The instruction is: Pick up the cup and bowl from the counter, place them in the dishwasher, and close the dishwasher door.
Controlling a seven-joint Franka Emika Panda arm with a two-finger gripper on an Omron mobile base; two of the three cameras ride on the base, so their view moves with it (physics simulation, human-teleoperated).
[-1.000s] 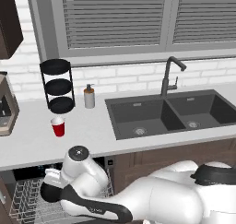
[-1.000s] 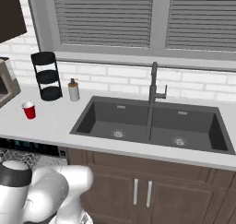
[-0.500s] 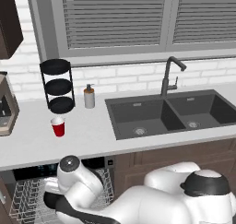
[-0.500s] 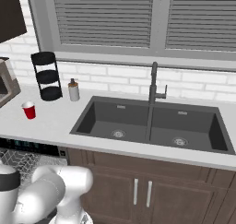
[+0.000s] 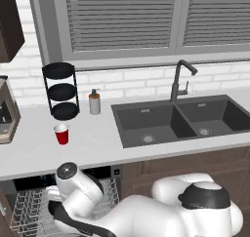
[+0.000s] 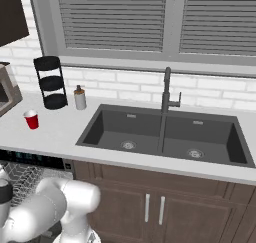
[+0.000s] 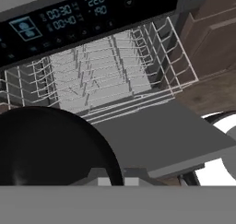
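Hand view is showing my gripper clenched on the bowl (image 7: 50, 147), carrying it toward the dishwasher's wire rack (image 7: 101, 75), while the cup (image 5: 61, 134) is waiting above on the bench (image 5: 97, 143).

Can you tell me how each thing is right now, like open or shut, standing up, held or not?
cup: standing upright on the counter, not held.
bowl: held close in front of the gripper, by the rack.
dishwasher door: open, folded down flat.
wire rack: pulled out, nothing in it.
control strip: lit, numbers showing.
gripper: shut on the bowl.
sink: nothing in it.
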